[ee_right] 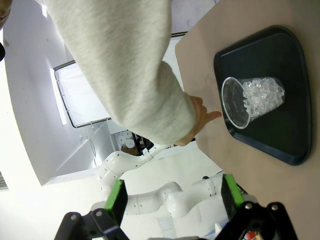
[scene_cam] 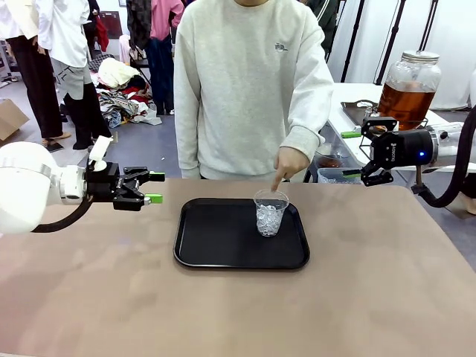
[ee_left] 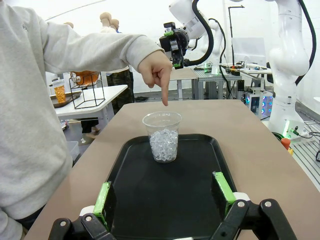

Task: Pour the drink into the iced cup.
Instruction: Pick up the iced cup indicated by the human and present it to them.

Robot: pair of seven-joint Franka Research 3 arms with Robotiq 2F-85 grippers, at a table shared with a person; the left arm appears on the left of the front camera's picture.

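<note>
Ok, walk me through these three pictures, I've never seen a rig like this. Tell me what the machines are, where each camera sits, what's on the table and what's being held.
These are two white robot arms sharing a brown table with a person. The wide picture comes from a fixed camera between the arms, facing the person. The other two come from a camera on each arm's wrist, looking out along its two green-padded fingers, so they can look tilted.

The left gripper and right gripper both hang open in the air, holding nothing.

On the table lies a black tray, and on it stands a clear cup with ice. The person's hand points down at the cup. Farther off, on a side table, stands a glass jar of amber drink with a metal lid.
</note>
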